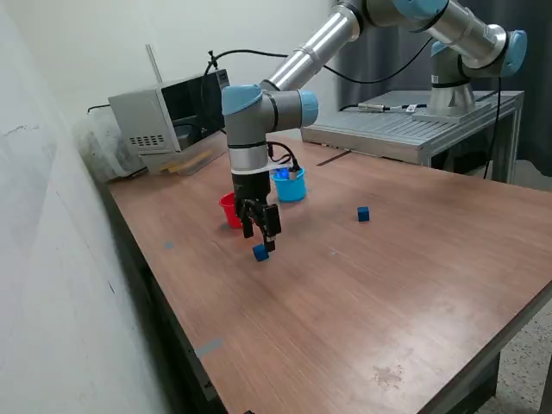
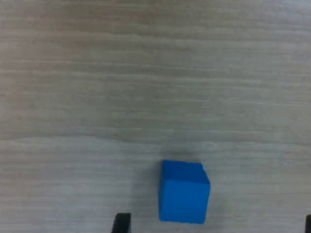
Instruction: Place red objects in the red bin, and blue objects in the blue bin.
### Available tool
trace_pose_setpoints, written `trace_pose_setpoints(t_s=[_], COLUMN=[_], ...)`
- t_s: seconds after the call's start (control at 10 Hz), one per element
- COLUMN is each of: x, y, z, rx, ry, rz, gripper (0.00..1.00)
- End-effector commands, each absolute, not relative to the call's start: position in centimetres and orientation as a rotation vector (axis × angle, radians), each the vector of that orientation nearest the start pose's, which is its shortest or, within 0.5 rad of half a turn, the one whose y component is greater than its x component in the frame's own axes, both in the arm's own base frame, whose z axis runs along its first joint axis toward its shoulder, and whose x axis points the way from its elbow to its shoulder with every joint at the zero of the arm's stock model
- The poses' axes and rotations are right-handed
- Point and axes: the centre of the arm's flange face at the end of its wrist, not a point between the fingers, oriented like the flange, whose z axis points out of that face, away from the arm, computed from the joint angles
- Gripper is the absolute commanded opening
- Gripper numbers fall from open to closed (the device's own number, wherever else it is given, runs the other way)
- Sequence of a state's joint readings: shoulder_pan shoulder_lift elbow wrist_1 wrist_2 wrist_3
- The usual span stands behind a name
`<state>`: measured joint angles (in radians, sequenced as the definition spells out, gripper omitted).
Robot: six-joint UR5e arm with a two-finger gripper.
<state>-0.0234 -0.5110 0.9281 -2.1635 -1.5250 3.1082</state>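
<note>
- Table (image 1: 414,293): the wood top's near edge and its edge on the exterior view's left are both in view. Most of the surface toward the exterior view's right lies bare.
- Grey box (image 1: 164,112): stands at the far corner on the exterior view's left, well apart from my working spot.
- Red cup (image 1: 229,210): upright, partly hidden behind my gripper and just beside it.
- Gripper (image 1: 261,234): pointing straight down at the table. My fingers stand apart; the wrist view shows one dark fingertip (image 2: 121,223) at the frame's rim on one side of the cube and a sliver of the other at the opposite rim. Nothing is held. I cannot tell whether a fingertip touches the cube.
- Near cube (image 1: 260,252): blue, flat on the table directly beneath my fingertips. In the wrist view (image 2: 183,191) its faces sit slightly turned against the wood grain. As a cube it has no long axis.
- Blue cup (image 1: 291,186): upright behind my wrist, close to the red cup.
- Far cube (image 1: 363,214): blue, alone on open table toward the exterior view's right, well apart from both cups.
</note>
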Motion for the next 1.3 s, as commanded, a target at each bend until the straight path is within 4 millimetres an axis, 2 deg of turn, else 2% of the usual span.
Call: trace_pose_setpoints(t_s=[0.0,0.3,0.5,0.6,0.7,0.8,1.2], x=[-84.8,-84.7,-84.5,-84.5,-84.6,-84.7,-84.5], y=[-11.2,-10.8,-10.8,-10.9,-10.9,-10.8,-10.5], z=[12.6,12.1,10.6,10.7,10.8,11.2,10.7], rx=[-2.330,-2.306,-2.295,-2.299,-2.300,-2.302,-2.285], ry=[2.322,2.335,2.332,2.332,2.333,2.339,2.320], rz=[0.176,0.187,0.166,0.171,0.175,0.186,0.200], gripper=[1.00,1.00,1.00,1.00,0.00,0.00,0.00])
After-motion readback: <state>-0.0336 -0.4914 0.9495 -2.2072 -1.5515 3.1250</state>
